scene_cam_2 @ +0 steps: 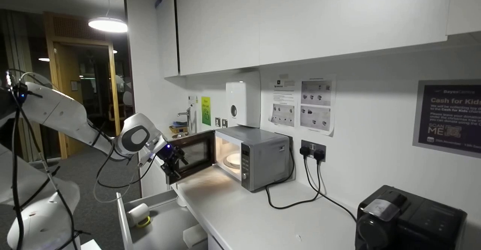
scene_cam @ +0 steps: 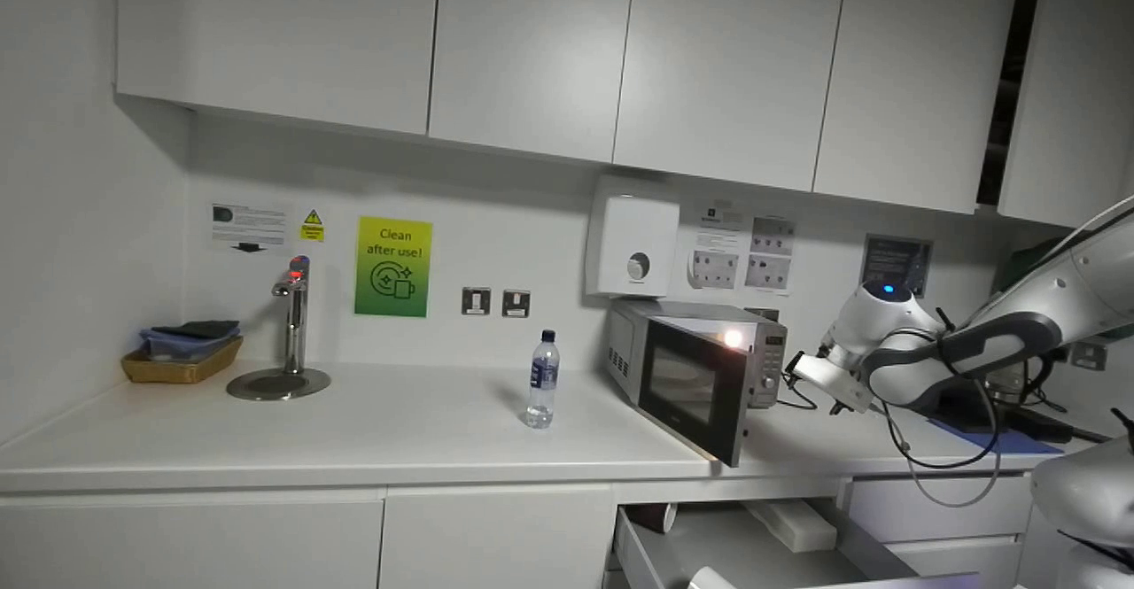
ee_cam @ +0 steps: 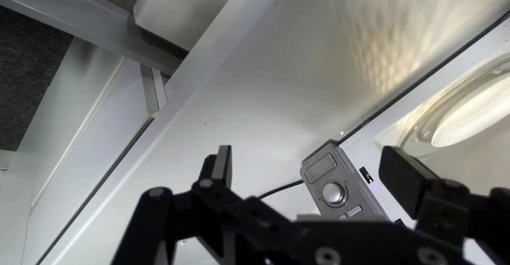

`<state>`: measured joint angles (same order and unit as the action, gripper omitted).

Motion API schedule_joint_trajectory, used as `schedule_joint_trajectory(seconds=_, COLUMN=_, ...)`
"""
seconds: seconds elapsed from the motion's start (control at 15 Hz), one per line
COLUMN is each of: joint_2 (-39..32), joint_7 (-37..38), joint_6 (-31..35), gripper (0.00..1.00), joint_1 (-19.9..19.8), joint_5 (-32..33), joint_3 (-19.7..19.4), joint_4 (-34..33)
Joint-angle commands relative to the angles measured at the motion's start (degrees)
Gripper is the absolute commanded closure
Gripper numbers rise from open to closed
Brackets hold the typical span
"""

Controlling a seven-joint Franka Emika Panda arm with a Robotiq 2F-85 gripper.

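Hovering near the front edge of the counter (scene_cam_2: 259, 212), with gripper (ee_cam: 306, 153) parted wide, in front of a lit microwave (scene_cam_2: 268, 163), set back from that edge, with door (scene_cam_2: 203, 151) swung out

Gripper (ee_cam: 306, 163) finished in black, arm (scene_cam_2: 56, 109) cased in white and grey, microwave (scene_cam_2: 268, 165) coated silver-grey, microwave door (scene_cam: 691, 390) framed in black, dish (ee_cam: 474, 113) coloured white, white countertop (ee_cam: 247, 109) dappled in amber, poster (scene_cam: 392, 261) shaded from yellow into green, clear bottle (scene_cam: 542, 385) labelled in blue
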<state>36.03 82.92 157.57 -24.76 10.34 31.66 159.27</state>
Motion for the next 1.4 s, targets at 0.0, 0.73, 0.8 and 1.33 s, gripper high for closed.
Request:
schedule_joint_trajectory(seconds=0.0, joint_2=-0.3, joint_7=1.2, joint_6=-0.3, gripper=0.0, joint_1=1.2, joint_5=1.8, joint_3=-1.4, joint_4=-0.1)
schedule_joint_trajectory(seconds=0.73, joint_2=-7.4, joint_7=14.9, joint_6=3.8, gripper=0.0, joint_1=-0.9, joint_5=0.8, joint_3=0.2, joint_4=-2.0)
schedule_joint_trajectory(seconds=0.8, joint_2=-9.0, joint_7=15.7, joint_6=5.3, gripper=0.0, joint_1=-0.9, joint_5=0.9, joint_3=-0.2, joint_4=-2.4)
schedule_joint_trajectory(seconds=1.33, joint_2=-21.2, joint_7=13.3, joint_6=23.4, gripper=0.0, joint_1=-4.7, joint_5=2.2, joint_3=0.2, joint_4=-5.4)
